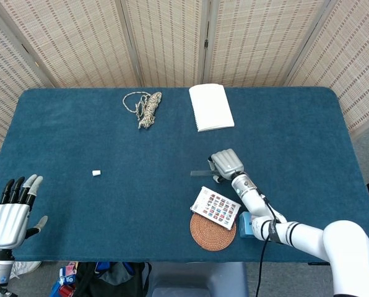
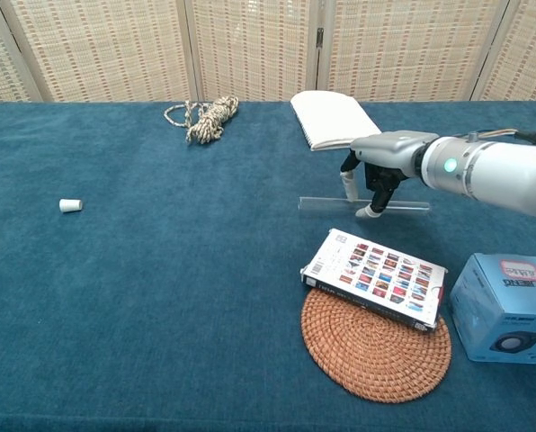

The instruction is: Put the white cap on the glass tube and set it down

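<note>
Bench (image 2: 160, 297): covered in dark teal cloth; carries everything listed here.
Screen (image 1: 172, 37): woven folding panels, standing behind the far edge of the bench.
Rope (image 1: 148, 108) (image 2: 207, 118): pale cord, bundled, with a loose loop trailing to its left; lies near the far edge, left of centre.
Notebook (image 1: 210, 106) (image 2: 334, 118): white, closed, flat; to the right of the rope, well apart from it.
Coaster (image 1: 213, 231) (image 2: 376, 351): round, woven, brown; near the front edge.
Card pack (image 1: 216, 207) (image 2: 376, 278): flat white box printed with rows of small coloured pictures; rests tilted across the coaster's far rim.
Blue box (image 2: 504, 309): light blue with a red-and-white label on top; just right of the coaster.
</note>
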